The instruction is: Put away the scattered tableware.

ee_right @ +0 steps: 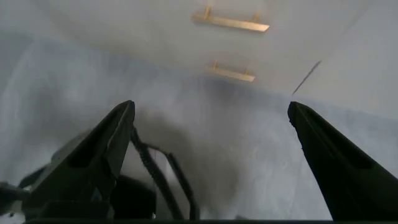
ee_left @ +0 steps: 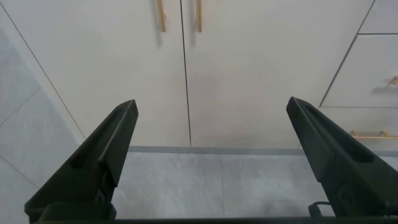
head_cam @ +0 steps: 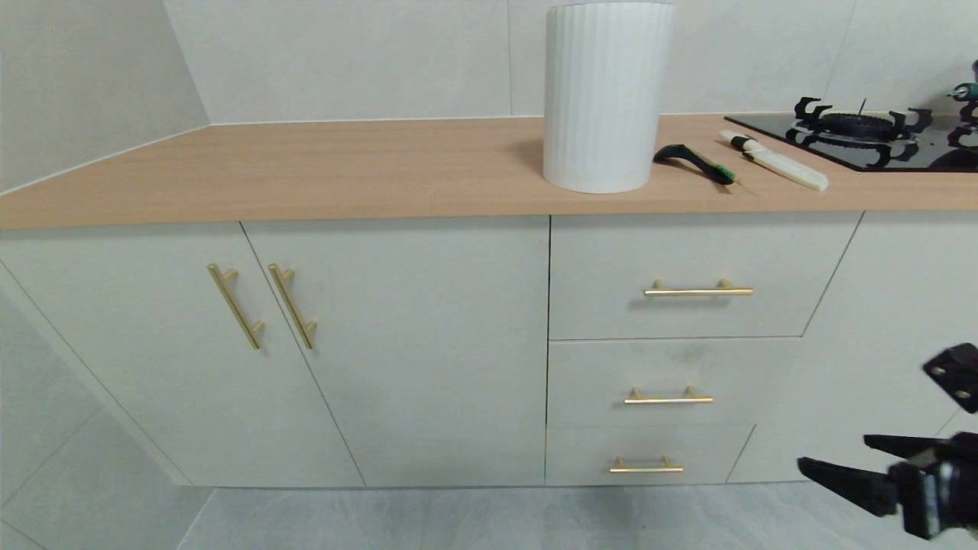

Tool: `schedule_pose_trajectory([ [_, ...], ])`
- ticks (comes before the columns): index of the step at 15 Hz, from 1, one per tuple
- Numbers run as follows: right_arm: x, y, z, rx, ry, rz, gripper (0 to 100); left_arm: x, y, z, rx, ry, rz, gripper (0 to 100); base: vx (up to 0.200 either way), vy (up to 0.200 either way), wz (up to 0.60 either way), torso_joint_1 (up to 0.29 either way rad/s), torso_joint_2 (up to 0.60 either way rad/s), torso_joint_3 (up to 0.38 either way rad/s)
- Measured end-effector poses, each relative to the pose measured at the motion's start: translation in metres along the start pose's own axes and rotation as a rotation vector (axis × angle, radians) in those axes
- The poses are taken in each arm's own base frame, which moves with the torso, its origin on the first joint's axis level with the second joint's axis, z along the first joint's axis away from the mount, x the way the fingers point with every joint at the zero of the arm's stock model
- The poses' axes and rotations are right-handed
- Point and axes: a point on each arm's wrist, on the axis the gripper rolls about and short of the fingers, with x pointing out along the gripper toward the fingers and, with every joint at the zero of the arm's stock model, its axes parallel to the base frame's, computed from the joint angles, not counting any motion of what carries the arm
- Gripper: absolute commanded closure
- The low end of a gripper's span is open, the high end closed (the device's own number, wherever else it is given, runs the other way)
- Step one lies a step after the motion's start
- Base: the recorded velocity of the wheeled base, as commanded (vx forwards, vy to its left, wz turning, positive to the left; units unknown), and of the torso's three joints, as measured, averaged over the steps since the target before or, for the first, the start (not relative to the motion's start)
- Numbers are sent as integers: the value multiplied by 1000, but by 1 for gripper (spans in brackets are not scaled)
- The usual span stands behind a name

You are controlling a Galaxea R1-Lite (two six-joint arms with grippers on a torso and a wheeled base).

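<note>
On the wooden countertop (head_cam: 344, 168) lie a black-handled utensil with a green tip (head_cam: 694, 163) and a white knife (head_cam: 775, 161), side by side. A tall white ribbed holder (head_cam: 603, 95) stands just left of them. My right gripper (head_cam: 833, 452) hangs low at the right, well below the counter, open and holding nothing; its wrist view has it (ee_right: 210, 112) over the floor near the lower drawer handles (ee_right: 231, 23). My left gripper (ee_left: 210, 109) is open and holds nothing, low in front of the double cabinet doors (ee_left: 184, 68).
A black gas hob (head_cam: 863, 136) occupies the counter's far right. Below the utensils are three drawers with gold handles (head_cam: 697, 290); the two doors to the left have gold handles (head_cam: 263, 305). A grey tiled floor (head_cam: 489, 519) lies beneath. Cables (ee_right: 161, 186) hang below the right gripper.
</note>
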Motion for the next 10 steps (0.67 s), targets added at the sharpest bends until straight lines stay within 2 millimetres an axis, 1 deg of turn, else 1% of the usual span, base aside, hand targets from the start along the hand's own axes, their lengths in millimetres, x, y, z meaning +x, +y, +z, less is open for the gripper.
schedule_pose_trajectory([
  [1,21,-1,6,-7,15,4,0,0,0,0,0,0,0,0,0,0,0,0,0,0],
  [3,71,-4,14,-17,47,10,0,0,0,0,0,0,0,0,0,0,0,0,0,0],
  [4,95,-6,16,-21,55,4,0,0,0,0,0,0,0,0,0,0,0,0,0,0],
  [6,137,-11,15,-26,47,-36,0,0,0,0,0,0,0,0,0,0,0,0,0,0],
  [8,172,-16,14,-36,-37,-100,0,0,0,0,0,0,0,0,0,0,0,0,0,0],
  [10,197,-20,6,-37,-73,-167,0,0,0,0,0,0,0,0,0,0,0,0,0,0],
])
